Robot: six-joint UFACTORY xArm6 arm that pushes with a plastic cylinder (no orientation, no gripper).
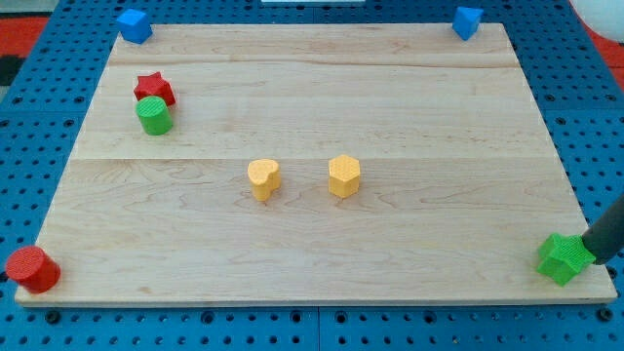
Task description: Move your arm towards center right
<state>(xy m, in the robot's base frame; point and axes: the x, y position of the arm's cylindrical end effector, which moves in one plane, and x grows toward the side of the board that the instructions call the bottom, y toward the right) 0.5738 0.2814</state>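
My tip touches the green star at the desk's bottom-right corner; yellow heart and yellow hexagon sit mid-desk. No end effector jaws exist.

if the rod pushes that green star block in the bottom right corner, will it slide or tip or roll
The green star looks squat and flat-based, so it would probably slide, not tip. Its points likely stop rolling, though an off-centre push may spin it. It sits near the board's edge beside my tip, so it could drop off.
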